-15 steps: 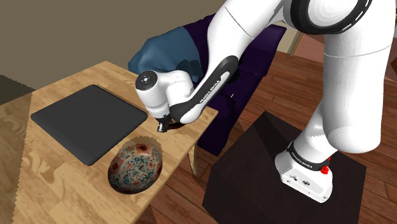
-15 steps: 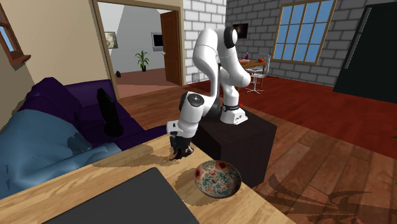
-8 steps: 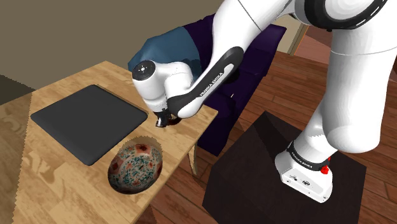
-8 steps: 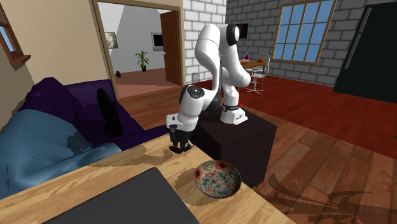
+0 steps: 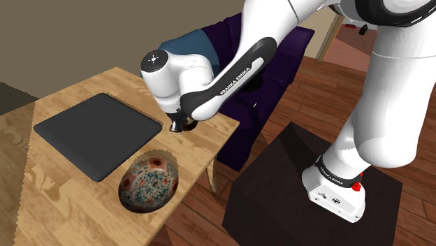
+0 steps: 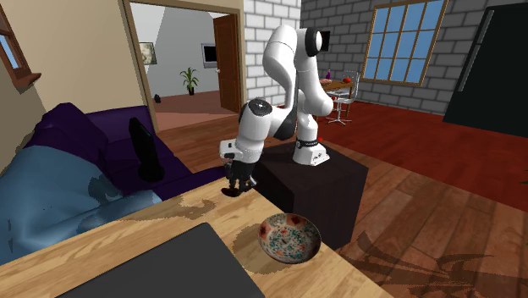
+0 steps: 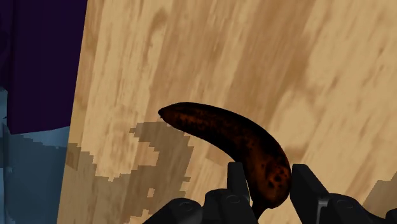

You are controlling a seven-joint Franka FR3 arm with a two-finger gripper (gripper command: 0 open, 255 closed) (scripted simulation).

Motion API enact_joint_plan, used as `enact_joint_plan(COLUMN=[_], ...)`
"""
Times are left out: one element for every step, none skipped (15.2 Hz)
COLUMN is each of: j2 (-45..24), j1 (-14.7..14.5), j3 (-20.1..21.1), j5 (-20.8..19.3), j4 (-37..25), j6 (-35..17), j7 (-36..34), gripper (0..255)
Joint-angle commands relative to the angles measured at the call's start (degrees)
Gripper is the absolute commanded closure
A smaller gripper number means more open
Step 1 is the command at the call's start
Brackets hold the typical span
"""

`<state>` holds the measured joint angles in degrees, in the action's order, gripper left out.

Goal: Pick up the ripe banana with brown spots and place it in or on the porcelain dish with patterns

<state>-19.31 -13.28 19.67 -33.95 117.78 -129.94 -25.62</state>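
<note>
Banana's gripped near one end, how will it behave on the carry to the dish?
Likely to pivot: the gripper clasps the banana near one end, most of its length sticking out. Very dark peel suggests soft flesh, so it may squash or slip.

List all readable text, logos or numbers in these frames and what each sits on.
"FRANKA EMIKA": light letters on the dark band along the arm, shoulder view.
Light lettering on the dark ring at the arm's base, shoulder view: too small to read.
No text on the patterned dish, the banana or the dark mat.
</note>
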Motion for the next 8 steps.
enact_joint_plan(j2=[1.18, 1.71, 2.23, 2.75, 3.25, 3.75, 4.1, 3.64], j1=[0.29, 0.39, 0.48, 0.57, 0.65, 0.73, 0.78, -0.16], j3=[0.33, 0.49, 0.65, 0.79, 0.93, 1.07, 1.16, 1.64], j5=[0.94, 1.37, 1.81, 2.23, 2.65, 3.07, 3.37, 3.4], j4=[-0.05, -0.15, -0.26, -0.38, -0.52, -0.66, -0.78, -1.57], j6=[0.96, 1.46, 1.97, 2.48, 3.0, 3.52, 3.9, 4.74], j7=[0.98, 1.41, 1.84, 2.27, 2.69, 3.11, 3.41, 2.3], gripper=[255, 255, 255, 255, 255, 255, 255, 255])
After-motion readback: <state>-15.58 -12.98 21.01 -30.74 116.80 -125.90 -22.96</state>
